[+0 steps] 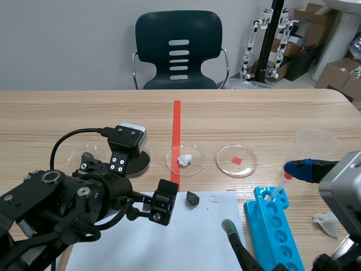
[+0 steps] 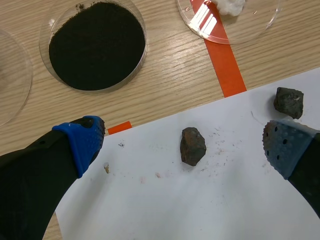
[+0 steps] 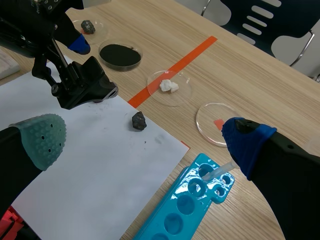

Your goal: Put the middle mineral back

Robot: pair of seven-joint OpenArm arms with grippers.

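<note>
The left end effector [image 2: 184, 144] is held with fingers spread, and the brown mineral [image 2: 193, 146] is seen lying untouched on the white paper [image 2: 200, 210] between them, in the left wrist view only. The right end effector [image 3: 145, 142] is likewise parted, above the paper and a blue well tray [image 3: 186, 204]. A black mineral [image 1: 193, 198] is shown at the scene view's lower centre

I've got a white paper sheet [image 1: 186, 237] lying flat on the bench [image 1: 84, 113] on my near side. Just to its right is a blue well tray [image 1: 282, 237] with a thin pipette [image 1: 275, 191] leaning in a far well. A clear plastic cup [image 1: 317, 144] stands beyond that tray, a crumpled tissue [image 1: 327, 223] lies to the tray's right, and a dark chair [image 1: 179, 51] sits behind the bench.
</note>
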